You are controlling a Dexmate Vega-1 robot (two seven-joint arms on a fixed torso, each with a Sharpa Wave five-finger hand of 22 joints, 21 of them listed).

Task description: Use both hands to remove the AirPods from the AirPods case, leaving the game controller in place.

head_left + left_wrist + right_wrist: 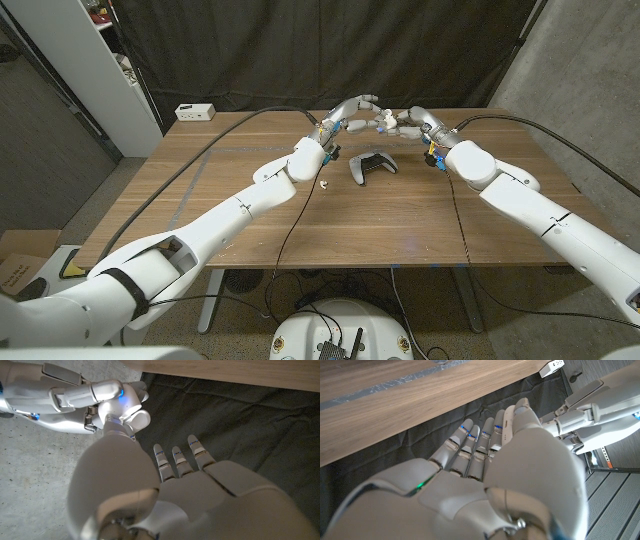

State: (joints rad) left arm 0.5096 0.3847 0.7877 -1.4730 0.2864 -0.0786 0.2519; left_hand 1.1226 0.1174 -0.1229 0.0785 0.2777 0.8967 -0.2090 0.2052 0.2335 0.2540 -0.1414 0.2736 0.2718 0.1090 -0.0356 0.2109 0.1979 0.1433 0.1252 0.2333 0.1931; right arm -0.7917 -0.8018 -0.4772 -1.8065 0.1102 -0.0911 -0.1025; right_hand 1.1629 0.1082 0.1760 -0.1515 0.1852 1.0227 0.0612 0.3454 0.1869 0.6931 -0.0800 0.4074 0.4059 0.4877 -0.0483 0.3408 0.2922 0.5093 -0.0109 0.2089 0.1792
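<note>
AirPods case [384, 121] sits up in the air over the far middle of the table [250, 220], where the fingertips of both hands meet; it shows as a small white thing, too small to tell whether its lid is up. One loose white piece [323, 183], possibly an earbud, lies on the wood near the left forearm, just left of the game controller [373, 167]; I cannot be sure what it is.

The left hand [352, 112] reaches in from the left and the right hand [408, 122] from the right, fingertips together around the case; which hand bears it and which only touches it I cannot tell; in the wrist views the fingers look fairly straight.

To do this step well, I judge that one hand should steady the body of the case while the other works the lid and draws the buds out; keep the work high and far, since the controller lies directly below and nearer, and a dropped case or bud could knock it.

A white box [195, 111] sits at the far left corner, well apart.
</note>
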